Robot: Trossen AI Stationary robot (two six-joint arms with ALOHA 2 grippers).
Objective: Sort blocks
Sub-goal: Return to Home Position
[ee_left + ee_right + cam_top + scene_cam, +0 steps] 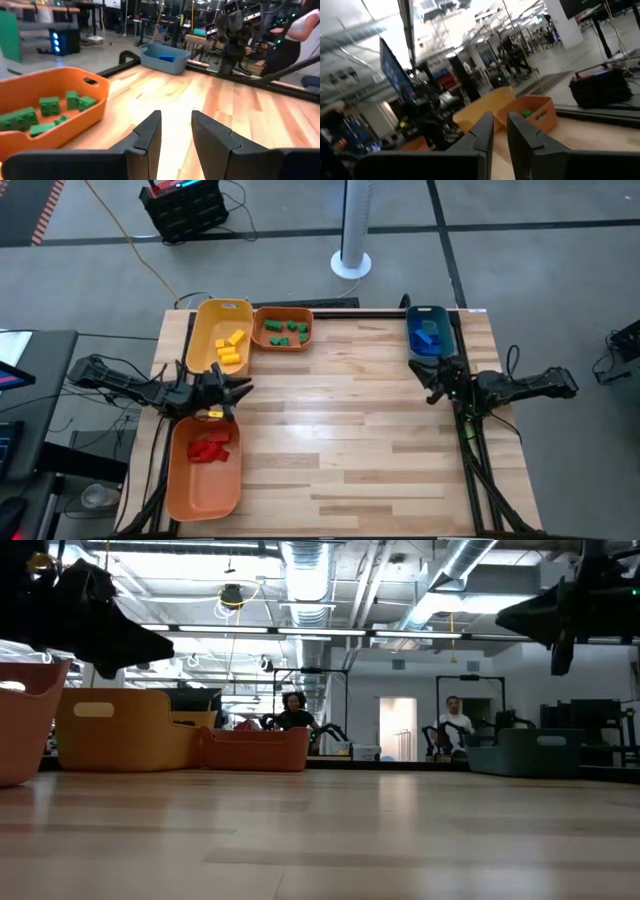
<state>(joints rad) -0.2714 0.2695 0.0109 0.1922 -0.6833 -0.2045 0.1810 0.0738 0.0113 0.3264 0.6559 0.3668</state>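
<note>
The blocks lie sorted in bins. Yellow blocks [230, 348] are in the yellow bin, green blocks [283, 331] [50, 107] in the small orange bin, blue blocks [428, 338] in the teal bin, and red blocks [210, 446] in the large orange bin. My left gripper [243, 388] [176, 125] hovers open between the yellow bin and the red blocks' bin, with nothing between its fingers. My right gripper [432, 386] [500, 125] hangs just near of the teal bin, open by a narrow gap and empty. In the low view both arms are well above the tabletop.
Bins line the table's edges: the yellow bin [207, 320] and small orange bin [262, 340] at far left, the large orange bin [180, 480] at near left, the teal bin [447, 320] at far right. A small yellow spot [213, 413] shows under my left wrist. People stand in the room beyond.
</note>
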